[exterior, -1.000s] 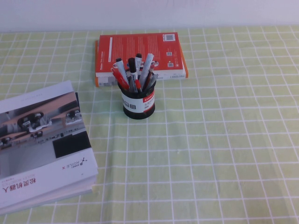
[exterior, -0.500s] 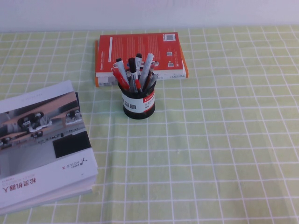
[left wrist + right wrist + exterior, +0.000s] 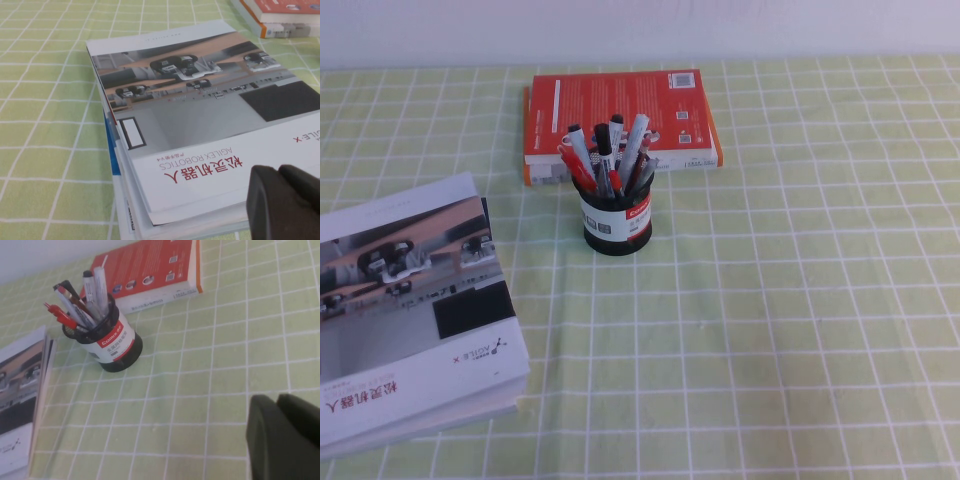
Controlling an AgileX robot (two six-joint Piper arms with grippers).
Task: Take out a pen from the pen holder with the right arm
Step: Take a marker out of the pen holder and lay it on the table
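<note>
A black pen holder (image 3: pixel 617 225) with a white and red label stands upright near the middle of the green checked cloth. It holds several pens (image 3: pixel 608 155), red, black and grey. The right wrist view shows the holder (image 3: pixel 112 340) and its pens (image 3: pixel 80 300) some way off from my right gripper (image 3: pixel 277 405), which is shut on nothing above bare cloth. My left gripper (image 3: pixel 277 172) is shut and hangs over the near corner of a stack of booklets (image 3: pixel 200 115). Neither arm appears in the high view.
A red book (image 3: pixel 620 120) lies flat just behind the pen holder. The stack of booklets (image 3: pixel 410 310) fills the near left of the table. The green checked tablecloth (image 3: pixel 800 330) stretches to the right and front of the holder.
</note>
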